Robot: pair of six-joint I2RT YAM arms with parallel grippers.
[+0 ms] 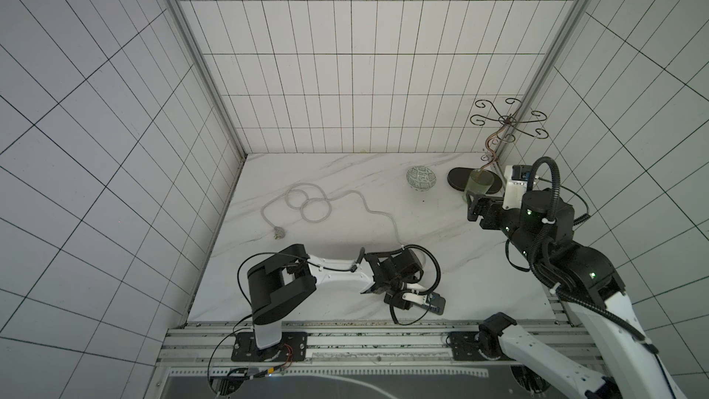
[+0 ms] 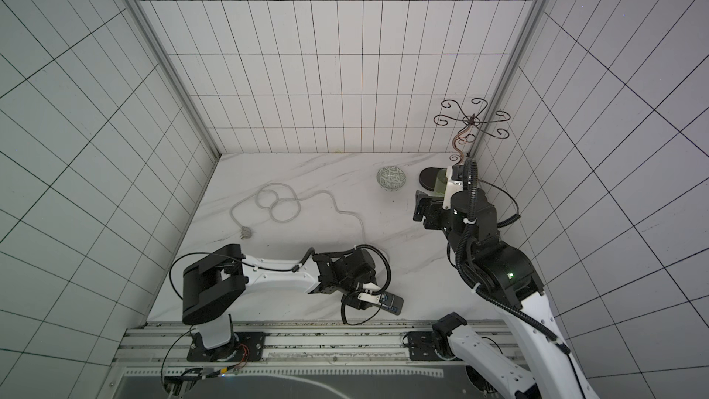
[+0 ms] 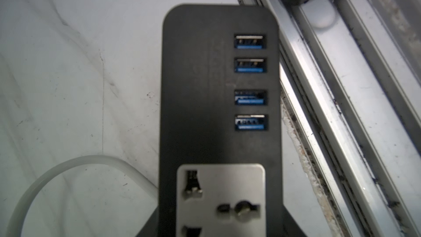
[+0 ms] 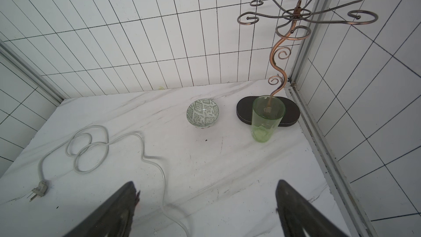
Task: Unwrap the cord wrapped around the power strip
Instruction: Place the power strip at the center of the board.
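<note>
The black power strip (image 3: 205,87), with blue ports and a white-faced socket, lies near the table's front edge; its end shows in both top views (image 1: 436,303) (image 2: 394,305). My left gripper (image 1: 416,298) is shut on it, one jaw against each long side in the left wrist view. The pale cord (image 1: 307,205) lies loose on the marble, running from the strip's far end in a wavy line to two loops and a grey plug (image 4: 41,189). No turn of cord shows around the visible part of the strip. My right gripper (image 4: 206,185) hangs open and empty above the table's right side (image 1: 472,207).
A patterned bowl (image 1: 421,178) and a green glass (image 1: 477,185) stand at the back right. Behind the glass is a curly metal stand (image 1: 506,120) on a black oval base (image 1: 456,178). An aluminium rail (image 1: 345,333) runs along the front edge, and tiled walls close three sides.
</note>
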